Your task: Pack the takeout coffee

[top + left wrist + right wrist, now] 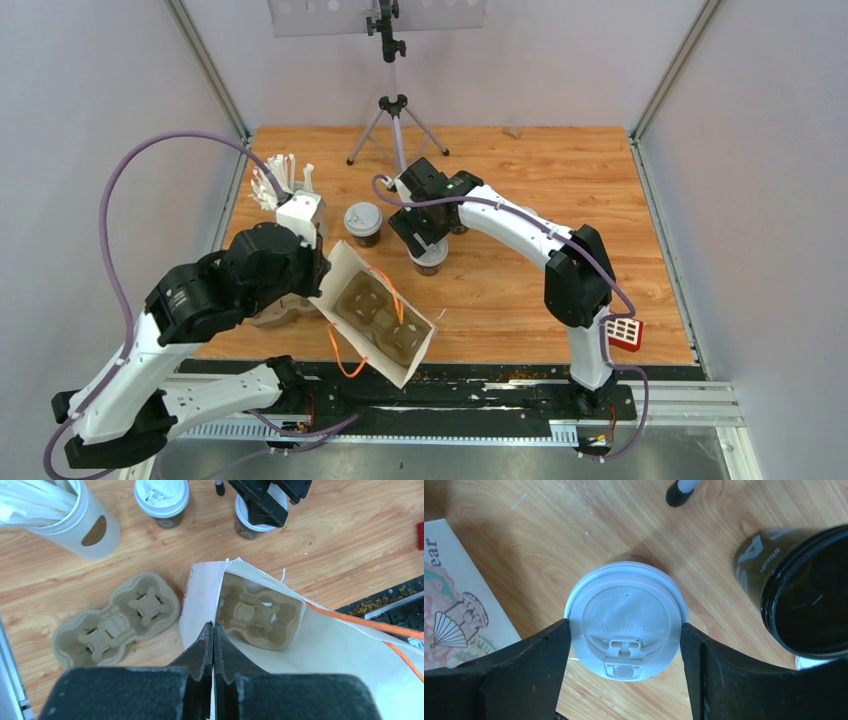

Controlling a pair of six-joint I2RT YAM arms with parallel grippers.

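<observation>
Wood surface (520,160), walled on three sides.

L arm (190,300) reaches in from near-left. L jaws are fully closed, pinching the top edge of the white bag (345,270). Bag is tilted w/ its mouth open toward centre, orange handles hanging loose.

Bag tray (255,612), brown pulp, sits inside the bag. Loose tray (115,620) lies flat on the surface just left of the bag, partly under the L arm in the top view.

R arm (560,255) bends in from the right to mid-surface. R jaws are wide, one either side of the mid cup (626,615), right at its lid rim. They're pressing on it. Mid cup is upright on the surface, just beyond the bag mouth.

Straw cup (80,525), white, upright at far left.

Left cup (363,222), lidded, upright, between the straw cup and the mid cup, apart from both.

Open cup (804,595), black, no lid, upright just right of the mid cup.

Tripod (395,120) stands at the back. Red block (625,333) at the near-right edge.
</observation>
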